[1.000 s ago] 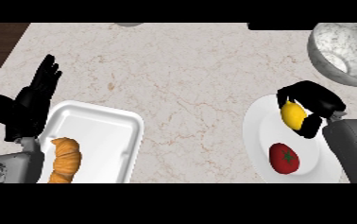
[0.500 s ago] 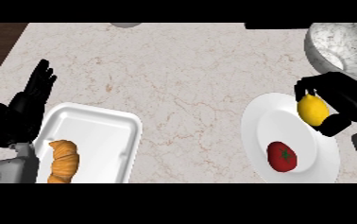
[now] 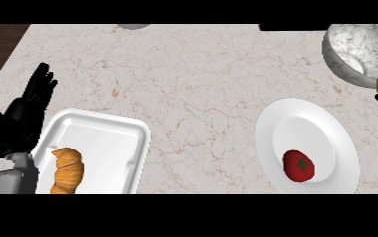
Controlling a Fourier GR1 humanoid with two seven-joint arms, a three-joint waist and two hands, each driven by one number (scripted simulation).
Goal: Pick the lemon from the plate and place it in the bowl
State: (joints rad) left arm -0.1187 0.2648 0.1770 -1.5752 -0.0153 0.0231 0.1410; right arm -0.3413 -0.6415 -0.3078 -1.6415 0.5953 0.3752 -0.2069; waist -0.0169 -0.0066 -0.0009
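One thin yellow sliver at the right edge is all that shows of the lemon (image 3: 376,84). It lies just near of the bowl (image 3: 347,48) and right of the plate (image 3: 310,123), clear of the plate's rim. Its long axis and the way it points cannot be told, since nearly all of it is cut off by the edge. Whether it touches the bowl cannot be told either.

The bowl, speckled grey, stands at the far right corner of the surface (image 3: 199,81) and is partly cut by the right edge. The plate is white and lies near of the bowl, at the right. A red tomato (image 3: 298,165) with a green stem mark rests on its near part.

The left hand (image 3: 28,108) shows at the left edge, beside the far left corner of a white tray (image 3: 103,138). Its fingers are straight, close together and pointed far, holding nothing. A croissant (image 3: 66,171) lies in the tray's near left part, its length running near to far.

The surface is pale marble with fine brown veining. The wide stretch between tray and plate carries nothing. A dark brown strip (image 3: 10,38) borders it at the far left. At the far edge a grey rounded object (image 3: 133,26) is partly in view.
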